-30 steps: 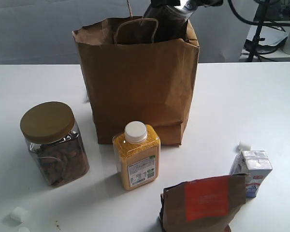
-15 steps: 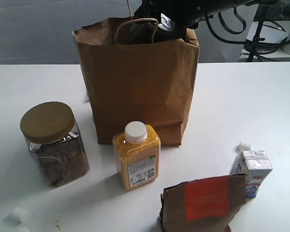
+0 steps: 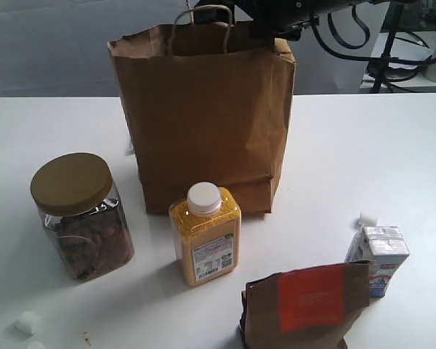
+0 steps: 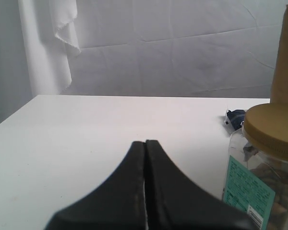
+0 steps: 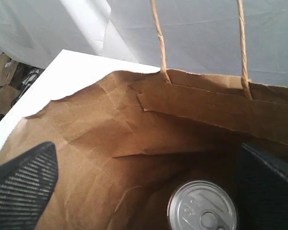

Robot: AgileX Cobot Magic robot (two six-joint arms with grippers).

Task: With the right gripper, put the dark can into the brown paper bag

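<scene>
The brown paper bag (image 3: 203, 123) stands upright at the back middle of the table, handles up. In the right wrist view I look down into the bag (image 5: 110, 124), where the dark can (image 5: 201, 207) rests with its silver pull-tab lid facing up. My right gripper (image 5: 146, 191) is open inside the bag mouth, its fingers (image 5: 24, 187) spread wide; the can sits near the other finger, with a gap on one side. In the exterior view the can is hidden by the bag wall, and the right arm (image 3: 276, 11) hangs over the bag's rim. My left gripper (image 4: 145, 143) is shut and empty above the table.
A gold-lidded nut jar (image 3: 80, 218) stands front left, also close beside the left gripper as the nut jar (image 4: 271, 163). A yellow white-capped bottle (image 3: 205, 233), a brown pouch with an orange label (image 3: 305, 305), a small carton (image 3: 381, 258) and white cubes (image 3: 27, 322) sit in front.
The can was above the bag's rim in the right gripper, then sank below it and out of the exterior view. The near bag handle has swung upright.
</scene>
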